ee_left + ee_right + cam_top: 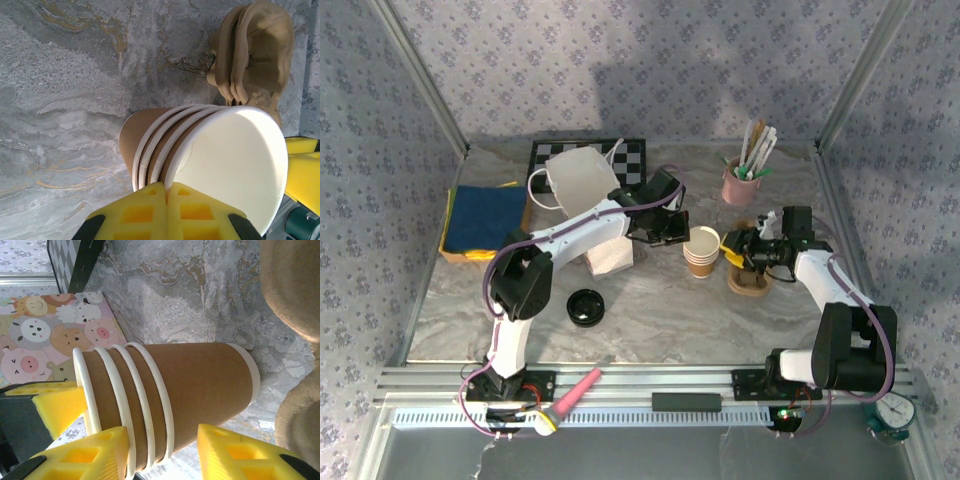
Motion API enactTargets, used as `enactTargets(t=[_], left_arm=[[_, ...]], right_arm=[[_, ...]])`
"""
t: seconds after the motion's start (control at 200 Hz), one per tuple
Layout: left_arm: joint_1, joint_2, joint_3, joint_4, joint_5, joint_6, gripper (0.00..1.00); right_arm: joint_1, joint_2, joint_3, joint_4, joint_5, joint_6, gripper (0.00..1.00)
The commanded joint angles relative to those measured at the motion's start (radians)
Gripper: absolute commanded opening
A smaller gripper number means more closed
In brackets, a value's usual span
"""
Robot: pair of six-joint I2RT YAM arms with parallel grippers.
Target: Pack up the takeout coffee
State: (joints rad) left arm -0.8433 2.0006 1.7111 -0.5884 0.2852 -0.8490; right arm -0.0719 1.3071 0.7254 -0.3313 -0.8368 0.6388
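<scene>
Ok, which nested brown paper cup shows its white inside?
The topmost brown paper cup; the cups under it show only rolled white rims and brown walls.

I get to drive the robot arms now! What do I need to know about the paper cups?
Left gripper: shut at the rim of the top cup of the stack of four nested tan-brown paper cups. It pinches that rim.
Right gripper: open, jaws apart beside the stack.
Things: the stack stands upright mid-table beside the brown moulded-pulp cup carrier. The flat round black lid lies apart, nearer the left arm.
Done: both grippers are at the stack.
Left: free one cup, then pack it.
</scene>
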Motion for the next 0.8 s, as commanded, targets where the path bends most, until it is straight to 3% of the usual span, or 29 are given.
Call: enactTargets(t=[0.0,0.795], left_arm=[[-0.007,-0.027,-0.014,0.033,0.046,-0.016,0.00],[-0.006,-0.016,-0.036,0.051,0.062,-0.015,0.00]], right_arm=[[0.006,0.000,-0.015,0.006,-0.060,0.027,0.43],[0.044,0.072,-0.009,0.074,-0.136,0.059,0.48]])
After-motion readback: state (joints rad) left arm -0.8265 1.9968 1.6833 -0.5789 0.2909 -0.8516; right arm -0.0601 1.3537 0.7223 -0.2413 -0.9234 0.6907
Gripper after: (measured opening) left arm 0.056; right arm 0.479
